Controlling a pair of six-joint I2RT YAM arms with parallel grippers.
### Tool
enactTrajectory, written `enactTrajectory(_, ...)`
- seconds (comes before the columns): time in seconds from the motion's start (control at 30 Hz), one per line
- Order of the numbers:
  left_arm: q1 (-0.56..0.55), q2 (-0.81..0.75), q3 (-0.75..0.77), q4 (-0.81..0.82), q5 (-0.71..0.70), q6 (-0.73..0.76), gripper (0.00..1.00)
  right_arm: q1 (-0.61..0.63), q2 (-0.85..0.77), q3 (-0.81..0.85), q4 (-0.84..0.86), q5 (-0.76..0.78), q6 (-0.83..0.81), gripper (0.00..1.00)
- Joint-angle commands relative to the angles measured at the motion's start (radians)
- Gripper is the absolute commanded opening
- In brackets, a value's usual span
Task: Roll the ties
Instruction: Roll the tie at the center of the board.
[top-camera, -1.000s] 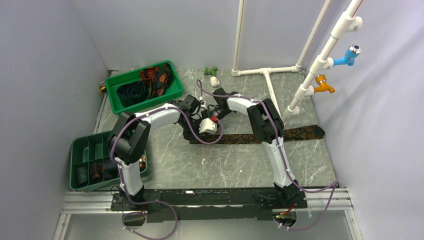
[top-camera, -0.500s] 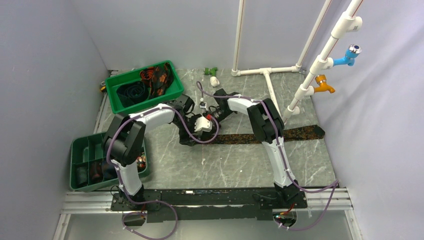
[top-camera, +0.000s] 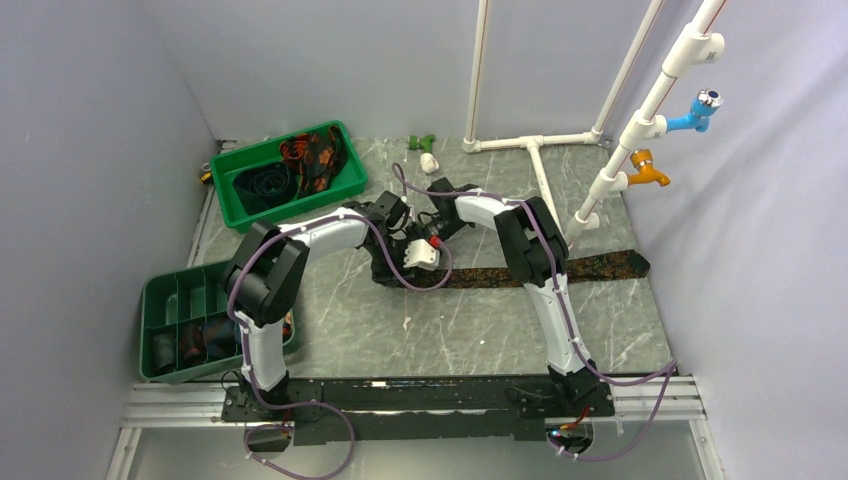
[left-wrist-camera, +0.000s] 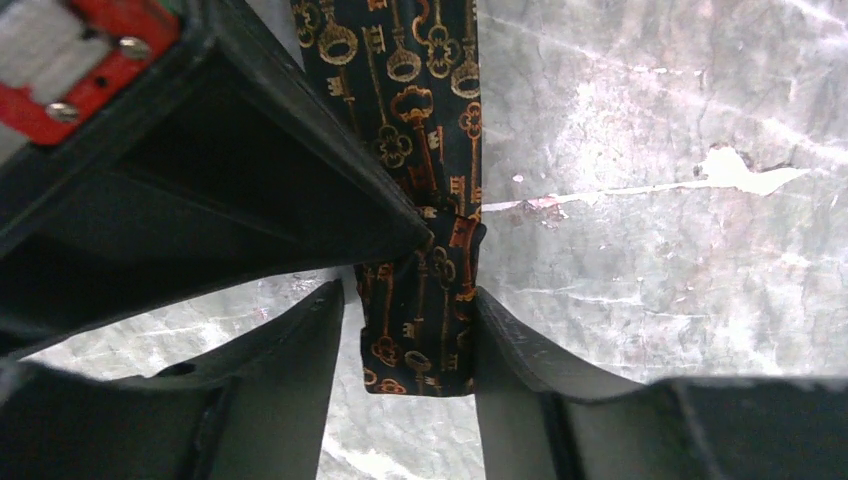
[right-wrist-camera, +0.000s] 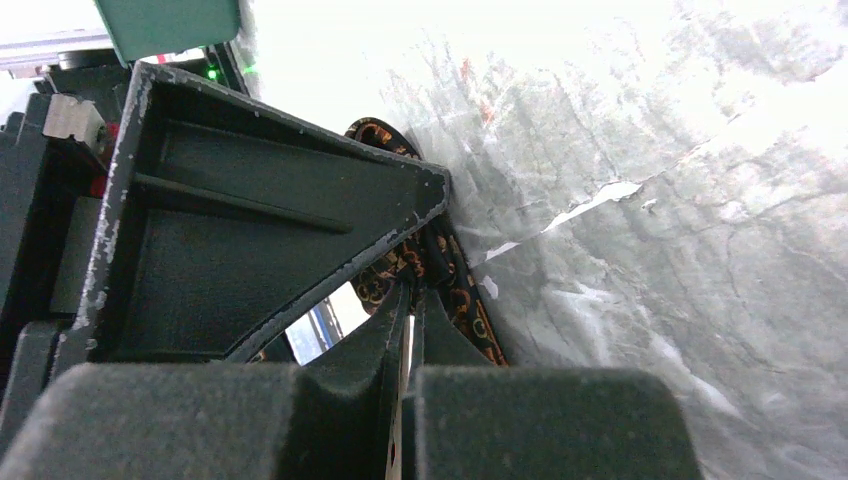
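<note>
A long dark tie (top-camera: 560, 268) with orange key print lies flat across the table, from the middle out to the right. In the left wrist view its folded near end (left-wrist-camera: 420, 330) sits between the fingers of my left gripper (left-wrist-camera: 408, 292), which is open. The cloth touches the right finger (left-wrist-camera: 520, 370) and a gap shows beside the left one. My right gripper (right-wrist-camera: 412, 285) is shut on the tie's fold, and its finger (left-wrist-camera: 300, 190) reaches in from the upper left. From above, both grippers (top-camera: 405, 255) meet at the tie's left end.
A green tray (top-camera: 345, 180) at the back left holds loose ties (top-camera: 300, 160). A compartment tray (top-camera: 160, 290) at the near left holds rolled dark items. White pipes (top-camera: 535, 150) with blue and orange taps stand at the back right. A small green and white fitting (top-camera: 426, 152) lies behind the arms.
My left gripper swung left, then came back right onto the tie's end. Its jaws spread wide and then narrowed. The right gripper stayed clamped on the fold.
</note>
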Motion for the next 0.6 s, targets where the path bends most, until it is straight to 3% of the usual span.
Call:
enactTrajectory(0.0,-0.017,0.015,-0.008,-0.038,-0.028,0.018,0.47,-0.004,-0.042,0.014,-0.004,-0.008,-0.016,0.0)
enactTrajectory(0.03,-0.017,0.015,-0.009,-0.037,-0.026,0.018,0.44,-0.004,-0.044,0.015,0.0,-0.015,-0.006,0.02)
enactTrajectory(0.13,-0.018,0.016,-0.009,-0.038,-0.027,-0.001,0.38,-0.005,-0.056,0.009,0.026,-0.054,0.051,0.28)
enactTrajectory(0.27,-0.017,0.016,-0.014,-0.029,-0.032,-0.014,0.36,-0.002,-0.082,-0.024,0.066,-0.107,0.111,0.49)
enactTrajectory(0.4,-0.018,0.011,-0.023,-0.017,-0.041,-0.025,0.36,0.002,-0.086,-0.047,0.084,-0.117,0.134,0.5)
enactTrajectory(0.57,-0.018,0.007,-0.03,-0.016,-0.043,-0.035,0.36,0.022,-0.05,-0.03,0.11,-0.114,0.157,0.42)
